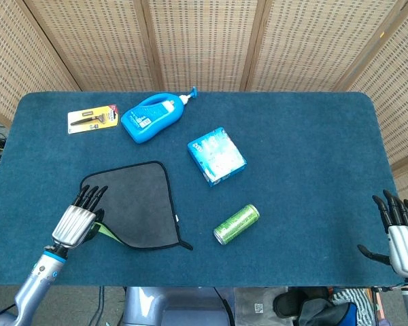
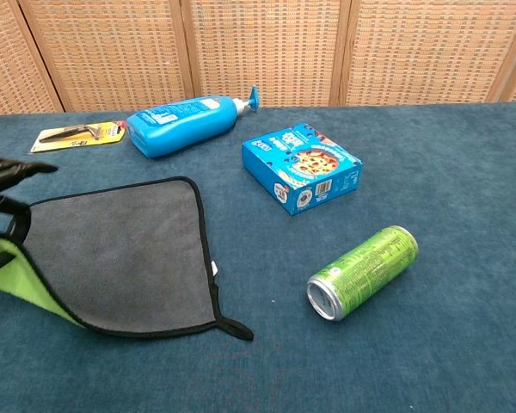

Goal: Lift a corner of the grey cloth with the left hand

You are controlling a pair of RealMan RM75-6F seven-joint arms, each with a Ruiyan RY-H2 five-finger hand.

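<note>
One corner of the grey cloth [image 1: 137,204] is up in your left hand [image 1: 78,221]: the near-left corner is raised and folded toward the cloth's middle, showing its lime-green underside, while the rest lies flat on the blue table [image 1: 306,156]. Your fingers lie stretched forward over the cloth, and the hold itself sits under the hand, so you cannot see how much fabric is caught. If only the black hem is caught, I judge the cloth may slip out and flop flat again. Pull sideways and the whole cloth may drag toward the green can [image 1: 236,224], lying just right of the cloth's tail.

The chest view shows the green underside [image 2: 21,275] broadly but only your left fingertips [image 2: 9,172]; the head view shows the whole hand. Your right hand [image 1: 400,231], well right of the cloth, appears only in the head view, fingers spread and empty.
</note>
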